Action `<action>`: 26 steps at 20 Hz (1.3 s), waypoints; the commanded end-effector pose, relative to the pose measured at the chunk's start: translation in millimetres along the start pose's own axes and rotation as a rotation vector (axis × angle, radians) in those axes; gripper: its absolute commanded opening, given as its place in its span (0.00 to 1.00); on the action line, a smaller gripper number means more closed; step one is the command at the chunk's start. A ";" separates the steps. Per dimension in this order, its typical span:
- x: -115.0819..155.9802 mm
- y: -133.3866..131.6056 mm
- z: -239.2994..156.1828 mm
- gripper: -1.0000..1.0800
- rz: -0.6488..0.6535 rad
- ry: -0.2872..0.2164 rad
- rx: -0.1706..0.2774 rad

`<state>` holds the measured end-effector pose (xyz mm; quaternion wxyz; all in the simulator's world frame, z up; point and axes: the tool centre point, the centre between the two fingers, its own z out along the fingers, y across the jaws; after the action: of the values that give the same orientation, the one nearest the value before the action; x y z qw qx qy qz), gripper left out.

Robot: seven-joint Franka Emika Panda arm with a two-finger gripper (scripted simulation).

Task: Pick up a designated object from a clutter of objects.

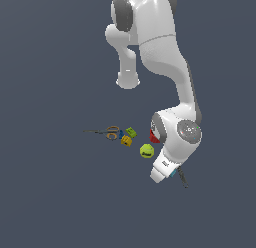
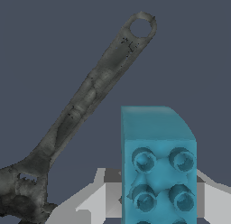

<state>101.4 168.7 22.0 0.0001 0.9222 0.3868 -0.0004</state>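
The cyan brick (image 2: 158, 169), studs facing the wrist camera, sits between my gripper's (image 2: 159, 196) two grey fingers (image 2: 97, 203), whose pads lie against its two sides. In the exterior view only a sliver of the cyan brick (image 1: 173, 173) shows under the white hand, and my gripper (image 1: 169, 174) is mostly hidden by it, low at the right end of the clutter. I cannot tell whether the brick rests on the floor or is off it. The dark wrench (image 2: 85, 101) lies close beside the brick.
To the exterior view's left of the hand lie the tennis ball (image 1: 146, 151), red cup (image 1: 154, 135), green block (image 1: 131, 132), yellow block (image 1: 126, 140) and scissors (image 1: 107, 132). The wrench (image 1: 183, 178) pokes out beside the hand. The floor is plain dark grey.
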 end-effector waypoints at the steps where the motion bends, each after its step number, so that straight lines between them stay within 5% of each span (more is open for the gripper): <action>1: 0.3 -0.2 0.0 0.00 0.000 0.000 0.000; 14: -12.4 2.4 -10.7 0.00 0.000 0.000 0.000; 26: -75.2 15.8 -63.3 0.00 0.000 0.000 -0.001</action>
<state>66.0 114.1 76.4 0.0002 0.9219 0.3874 -0.0003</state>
